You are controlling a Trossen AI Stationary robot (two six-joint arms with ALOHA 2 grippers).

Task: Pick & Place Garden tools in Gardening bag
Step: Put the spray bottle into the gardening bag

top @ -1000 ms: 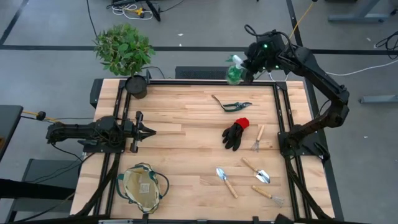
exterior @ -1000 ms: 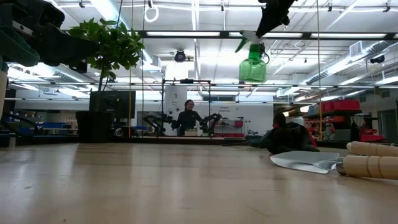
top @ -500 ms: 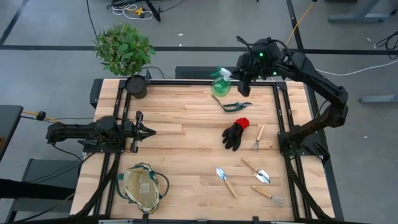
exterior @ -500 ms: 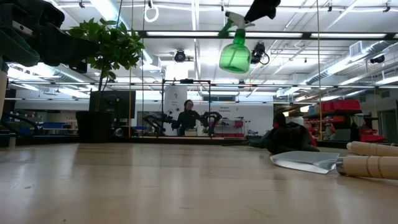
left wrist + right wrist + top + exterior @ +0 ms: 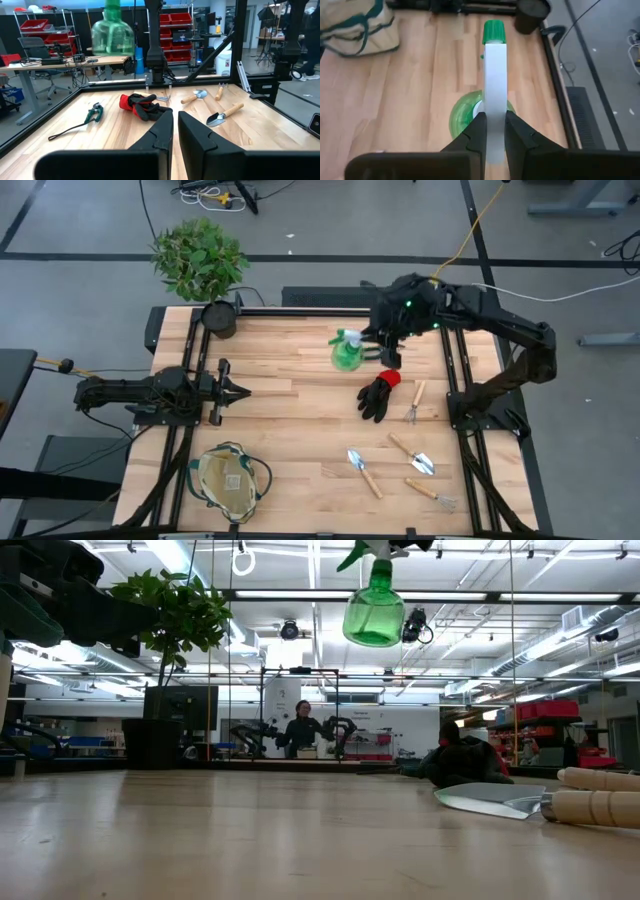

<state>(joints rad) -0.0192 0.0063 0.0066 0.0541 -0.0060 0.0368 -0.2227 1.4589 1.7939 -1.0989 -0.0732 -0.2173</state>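
Left gripper [image 5: 238,391] waits at the left edge of the high view, well above the table [image 5: 300,430], its fingers nearly together and holding nothing. Below it, at the lower left, the gardening bag [image 5: 230,481] lies beige and green-trimmed; no tool shows in it. Upper centre, the green spray bottle [image 5: 347,352] hangs well above the boards, gripped at its white nozzle by the right gripper [image 5: 383,343], which reaches in from the upper right.

The hold is only on the head, so a fast swing toward the bag could probably twist the bottle loose, and it would drop near the pruning shears [image 5: 91,115]. Centre right lies the black glove [image 5: 378,395] with its red cuff; the trowels [image 5: 412,455] and hand forks [image 5: 412,402] sit lower right, untouched.
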